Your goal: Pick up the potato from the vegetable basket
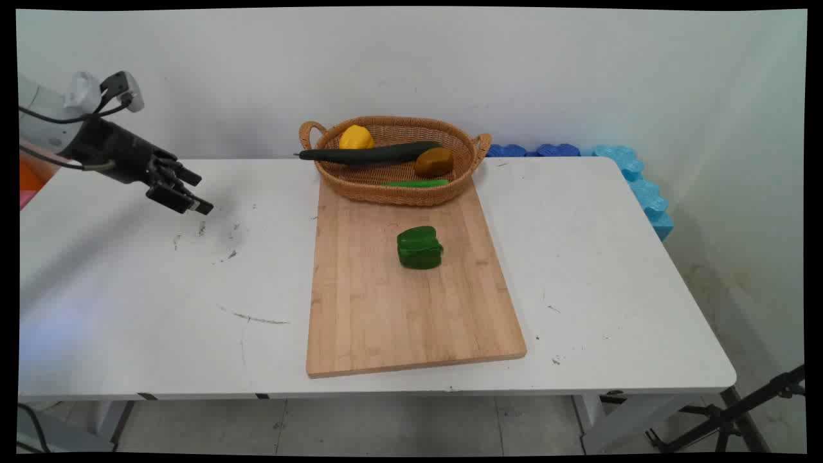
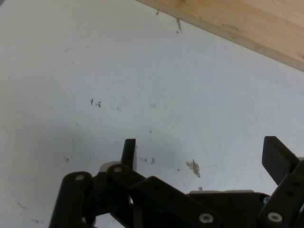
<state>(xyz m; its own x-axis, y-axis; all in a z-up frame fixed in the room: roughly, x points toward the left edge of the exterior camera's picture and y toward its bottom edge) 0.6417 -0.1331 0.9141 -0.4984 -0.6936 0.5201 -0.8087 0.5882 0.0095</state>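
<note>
My black gripper hovers open over the left part of the white table, holding nothing. In the hand view its two fingers stand wide apart above bare, scuffed table surface, with the gripper empty. A green bell pepper lies on the wooden cutting board well to the gripper's right. The board's edge shows at the hand view's top right.
A wicker basket at the board's far end holds a yellow fruit, a long dark cucumber, a brownish potato and a small green vegetable. Blue foam blocks line the table's far right edge.
</note>
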